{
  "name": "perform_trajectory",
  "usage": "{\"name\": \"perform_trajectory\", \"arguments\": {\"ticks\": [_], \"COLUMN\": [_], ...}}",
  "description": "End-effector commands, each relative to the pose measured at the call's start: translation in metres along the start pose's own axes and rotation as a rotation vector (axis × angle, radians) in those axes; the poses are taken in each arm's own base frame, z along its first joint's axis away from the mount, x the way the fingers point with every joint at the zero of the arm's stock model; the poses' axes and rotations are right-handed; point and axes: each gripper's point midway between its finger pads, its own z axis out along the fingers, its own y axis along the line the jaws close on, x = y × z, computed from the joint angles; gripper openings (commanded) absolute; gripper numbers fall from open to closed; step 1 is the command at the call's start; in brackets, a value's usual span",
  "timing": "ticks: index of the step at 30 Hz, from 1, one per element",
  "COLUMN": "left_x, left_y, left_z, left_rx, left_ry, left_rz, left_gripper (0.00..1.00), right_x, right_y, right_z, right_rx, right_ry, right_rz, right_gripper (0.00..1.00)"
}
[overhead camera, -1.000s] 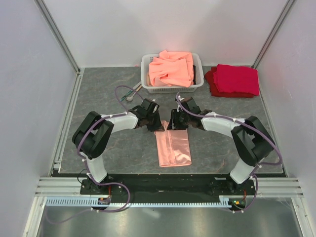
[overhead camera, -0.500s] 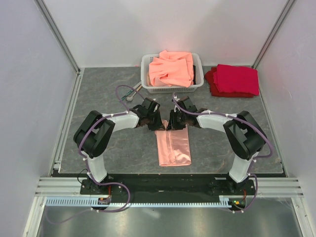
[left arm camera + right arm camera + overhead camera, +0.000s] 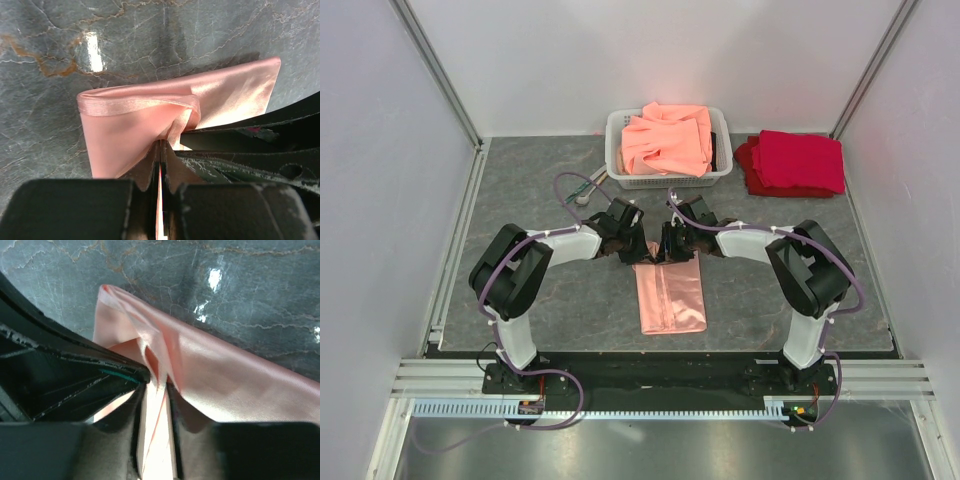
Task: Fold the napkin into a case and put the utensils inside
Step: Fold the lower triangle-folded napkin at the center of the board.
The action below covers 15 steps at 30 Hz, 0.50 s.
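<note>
Item, napkin (image 3: 671,300): pale-pink cloth, already folded into a narrow strip, lying at the middle of the grey marbled table (image 3: 540,170), just beyond the arm bases, long side running near to far. Far edge lying on the table, pinched near the middle. Item, left end effector (image 3: 160,145): fingers pressed together, clamped on the inner fold near the middle of the napkin's far end, cloth bunched into a ridge just ahead of the tips. Item, right end effector (image 3: 156,385): closing on a fold near the middle of the far end, pink cloth filling the narrow slot between the fingers. Both held close side by side, probably so as to adjust the overlapping flap at the far end of the case. Item, utensils (image 3: 585,190): small cluster on the table at far left, just beside the white basket (image 3: 670,180), well apart from the napkin, not yet inside any fold. Basket heaped with orange-salmon cloths (image 3: 665,140); deep red cloths (image 3: 798,160) stacked to its right.
</note>
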Motion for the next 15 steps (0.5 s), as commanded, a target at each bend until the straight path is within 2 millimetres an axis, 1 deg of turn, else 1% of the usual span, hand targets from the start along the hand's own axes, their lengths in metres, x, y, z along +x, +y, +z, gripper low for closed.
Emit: {"name": "perform_trajectory", "arguments": {"ticks": [1,2,3,4,6,7,9,10,12,13,15], "left_x": [-0.014,-0.016,-0.017,-0.019,-0.019,-0.021,-0.021,-0.024,-0.022,-0.024,-0.023], "left_y": [-0.022,-0.022,-0.024,-0.026,-0.022,-0.024,-0.017,-0.018,-0.013,-0.014,-0.012], "left_z": [-0.010,-0.013,-0.020,-0.025,-0.031,-0.039,-0.046,-0.052,-0.056,-0.060,-0.062], "left_rx": [0.052,0.048,0.049,0.051,0.029,0.031,0.004,0.000,-0.013,-0.013,-0.020], "left_ry": [-0.042,-0.053,-0.063,-0.071,-0.085,-0.100,-0.116,-0.137,-0.142,-0.154,-0.155], "left_rz": [0.006,0.011,0.015,0.018,0.025,0.032,0.039,0.043,0.046,0.049,0.049], "left_gripper": [0.04,0.04,0.04,0.04,0.05,0.06,0.07,0.08,0.09,0.10,0.11], "right_x": [-0.009,-0.009,-0.009,-0.008,-0.009,-0.013,-0.016,-0.021,-0.025,-0.025,-0.025], "right_y": [0.002,0.001,-0.001,-0.001,-0.001,0.003,0.006,0.010,0.010,0.010,0.008], "right_z": [0.012,0.013,0.013,0.014,0.012,0.008,0.000,-0.007,-0.017,-0.019,-0.024], "right_rx": [-0.017,-0.017,-0.016,-0.015,-0.019,-0.029,-0.032,-0.036,-0.025,-0.026,-0.020], "right_ry": [-0.019,-0.019,-0.021,-0.020,-0.022,-0.035,-0.046,-0.064,-0.073,-0.070,-0.066], "right_rz": [0.001,0.004,0.008,0.011,0.021,0.020,0.022,0.015,0.011,0.010,0.012], "right_gripper": [0.24,0.20,0.11,0.06,0.00,0.00,0.00,0.00,0.00,0.00,0.00]}}
